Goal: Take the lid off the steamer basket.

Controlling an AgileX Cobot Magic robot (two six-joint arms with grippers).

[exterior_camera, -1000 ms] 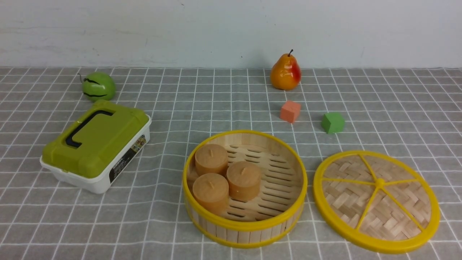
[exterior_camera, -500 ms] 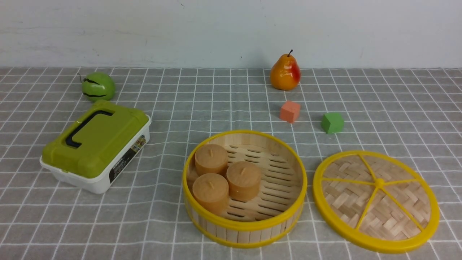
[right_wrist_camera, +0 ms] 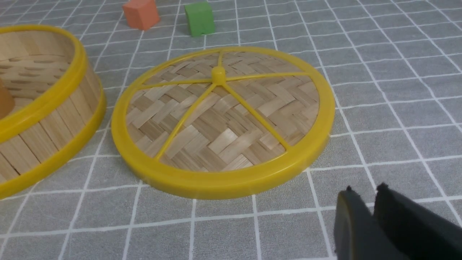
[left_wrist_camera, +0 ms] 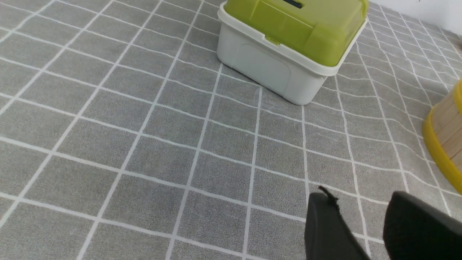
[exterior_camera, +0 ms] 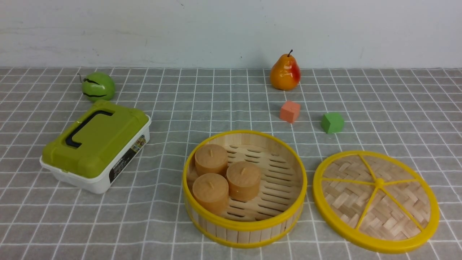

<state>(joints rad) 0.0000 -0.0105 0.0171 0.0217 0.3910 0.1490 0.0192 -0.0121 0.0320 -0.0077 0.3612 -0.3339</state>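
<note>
Yellow-rimmed, the lid (exterior_camera: 404,216) lies by the counter's near right corner, right of the basket (exterior_camera: 243,225) with 3 buns (exterior_camera: 243,180). Box (exterior_camera: 104,137) near the left edge; pear (exterior_camera: 285,74) by the far edge. Left wrist view: left gripper (left_wrist_camera: 361,196) released, fingers apart. Right wrist view: right gripper (right_wrist_camera: 365,189) released, slightly parted.
</note>
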